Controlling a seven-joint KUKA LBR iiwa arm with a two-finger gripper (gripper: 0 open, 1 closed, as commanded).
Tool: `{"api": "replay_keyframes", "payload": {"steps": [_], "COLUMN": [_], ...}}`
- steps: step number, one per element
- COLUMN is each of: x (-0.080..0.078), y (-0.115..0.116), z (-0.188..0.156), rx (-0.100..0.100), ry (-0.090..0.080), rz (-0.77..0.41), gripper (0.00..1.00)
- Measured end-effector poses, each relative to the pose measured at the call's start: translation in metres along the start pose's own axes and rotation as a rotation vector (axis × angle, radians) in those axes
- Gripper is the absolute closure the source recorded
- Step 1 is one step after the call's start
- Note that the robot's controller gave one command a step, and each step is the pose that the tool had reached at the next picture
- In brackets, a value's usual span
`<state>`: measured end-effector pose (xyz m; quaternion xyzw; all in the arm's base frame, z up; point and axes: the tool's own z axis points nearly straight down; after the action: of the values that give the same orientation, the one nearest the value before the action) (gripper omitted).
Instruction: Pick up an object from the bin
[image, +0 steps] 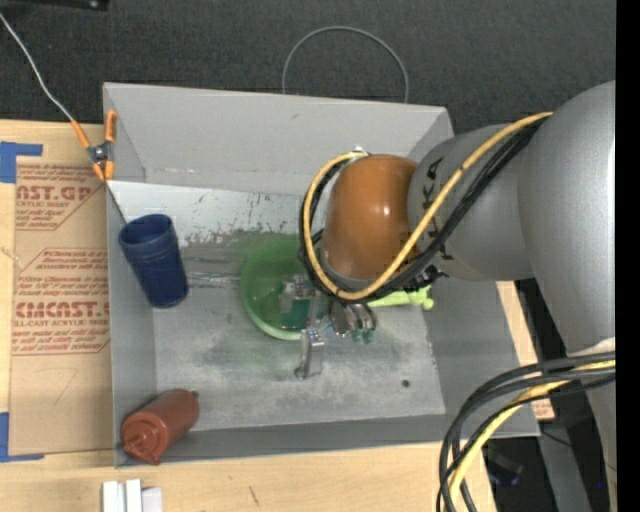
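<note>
My end effector (312, 345) hangs low in the bin (250, 130), at the lower right edge of a green bowl (262, 285) that sits near the middle of the grey floor. Its upper part overlaps the bowl's rim, and its metal tip shows just below the bowl, over bare floor. I cannot tell whether it touches the bowl or the floor. I cannot tell either whether my end effector is apart or together, since the parts there crowd into one small cluster. Nothing visibly sits in it.

The bowl is round and shallow, of see-through green, and it stands with its open side up. My orange wrist cover (368, 222) and the yellow-and-black cables (318, 200) looped round it hide the bowl's upper right side.

Right of the bowl, a small lime-green thing (415, 297) pokes out from under my wrist, and I cannot make out what it is. Left of the bowl and well apart from it, a dark blue cup (155, 260) lies close to the bin's left wall. Down and to the left of the bowl, in the bin's corner, lies a red-brown bottle (160, 425) on its side.
</note>
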<state>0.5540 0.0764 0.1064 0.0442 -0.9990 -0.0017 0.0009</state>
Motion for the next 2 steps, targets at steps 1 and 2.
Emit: {"api": "replay_keyframes", "payload": {"steps": [1,2], "x": [0.0169,0.0168], "y": [0.0441,0.0440], "z": [-0.0292,-0.0292], "rx": [-0.001,-0.001], "ry": [-0.004,-0.004], "rz": [-0.033,-0.033], "gripper": [1.00,1.00]}}
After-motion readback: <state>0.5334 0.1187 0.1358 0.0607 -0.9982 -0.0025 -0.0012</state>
